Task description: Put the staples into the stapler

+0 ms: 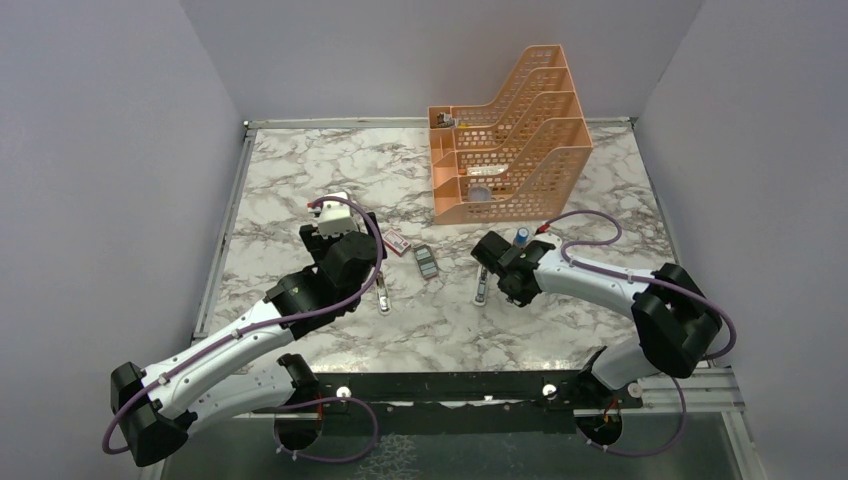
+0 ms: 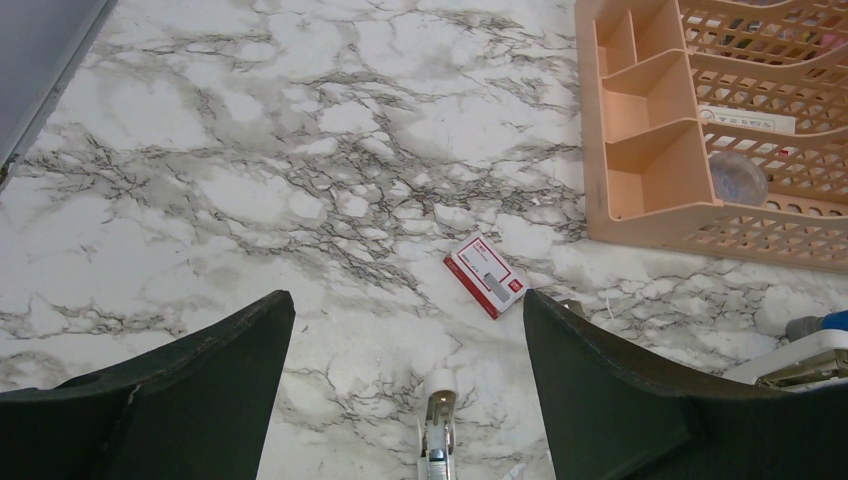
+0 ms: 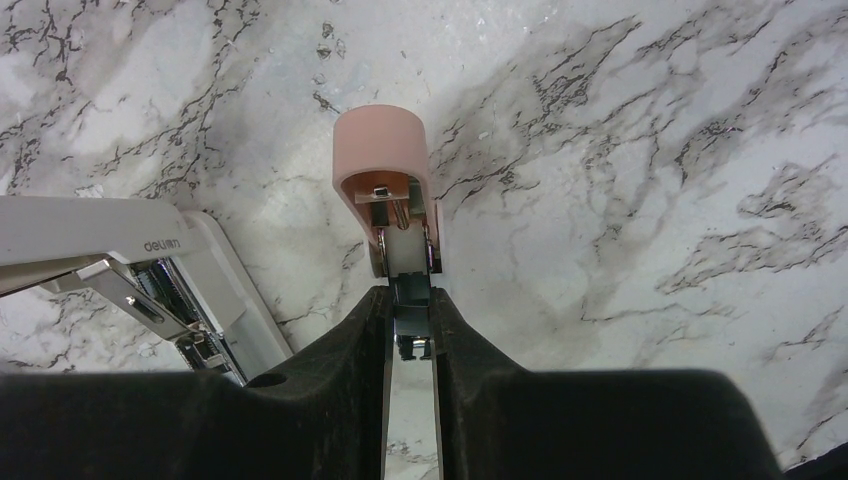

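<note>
Nearest the arm bases, the right pincer (image 3: pixel 408 295) is clamping its fingers tight on the metal part of the pink-capped stapler (image 3: pixel 385 165). The stapler is resting on the marble table (image 3: pixel 650 150) and pointing away from the wrist. A white stapler (image 3: pixel 150 265) is lying open just beside it. The left pincer (image 2: pixel 407 300) is hanging with its fingers spread wide, gripping nothing. The tip of another stapler (image 2: pixel 437 435) is showing between those fingers, low in the left wrist view.

Farther out, the staples (image 1: pixel 427 262) are sitting in their grey tray on the table. They are lying between the two pincers and apart from both, to the right of the left one and to the left of the right one. The red box (image 2: pixel 487 275) is lying near the tray, beyond it and to its left, ahead of the open left pincer. Farthest back, the orange file rack (image 1: pixel 510 140) is standing by the rear wall.
</note>
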